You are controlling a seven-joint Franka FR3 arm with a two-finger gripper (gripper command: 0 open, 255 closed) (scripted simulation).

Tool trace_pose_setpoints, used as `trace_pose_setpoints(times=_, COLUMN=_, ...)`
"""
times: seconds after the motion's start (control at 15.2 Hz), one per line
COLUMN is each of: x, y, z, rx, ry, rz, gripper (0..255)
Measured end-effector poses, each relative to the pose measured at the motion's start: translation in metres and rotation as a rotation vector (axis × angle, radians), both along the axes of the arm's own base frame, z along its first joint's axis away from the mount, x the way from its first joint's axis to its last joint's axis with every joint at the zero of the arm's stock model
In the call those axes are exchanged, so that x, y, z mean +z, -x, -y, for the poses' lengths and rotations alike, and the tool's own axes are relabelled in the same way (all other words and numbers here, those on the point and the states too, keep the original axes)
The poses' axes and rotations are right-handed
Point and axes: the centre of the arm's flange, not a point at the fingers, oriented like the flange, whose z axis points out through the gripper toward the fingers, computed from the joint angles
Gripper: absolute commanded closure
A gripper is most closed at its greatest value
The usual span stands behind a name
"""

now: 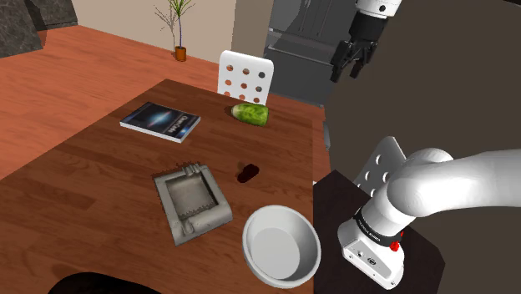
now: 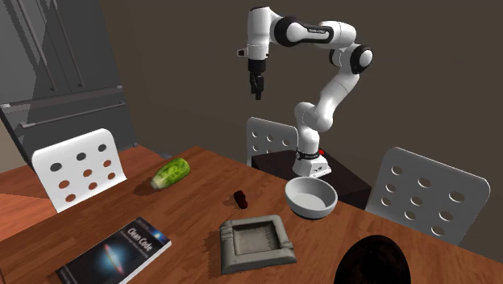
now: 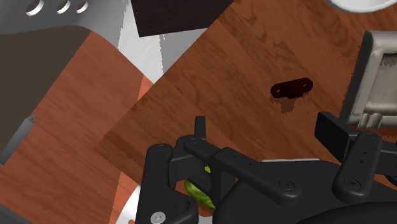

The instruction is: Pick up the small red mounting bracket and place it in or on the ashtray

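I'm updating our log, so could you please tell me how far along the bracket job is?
Done: nothing yet. The dark red bracket lies on the table beside the ashtray, which holds nothing. In hand: nothing; the hand hangs open high over the table. Left: descend, grasp the bracket, carry it to the ashtray, release.

Home dining area: wooden table (image 1: 100, 167), white perforated chairs (image 1: 245, 77) around it, potted plant (image 1: 179, 33) on wood floor (image 1: 67, 75).
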Motion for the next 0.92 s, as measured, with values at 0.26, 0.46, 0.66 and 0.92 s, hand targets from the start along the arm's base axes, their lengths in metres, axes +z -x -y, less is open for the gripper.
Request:
trace_pose_setpoints(times=0.26, x=-0.022, y=-0.005, z=-0.011, rx=0.001, ry=-0.001, rz=0.000, gripper=0)
trace_pose_setpoints(times=0.46, x=-0.059, y=-0.017, z=-0.027, rx=0.001, ry=-0.003, rz=-0.001, gripper=0)
trace_pose_setpoints(times=0.66, x=-0.091, y=-0.032, z=-0.040, rx=0.003, ry=-0.005, rz=-0.001, gripper=0)
trace_pose_setpoints(times=0.92, x=-0.143, y=-0.046, z=-0.058, rx=0.003, ry=-0.007, rz=-0.002, gripper=0)
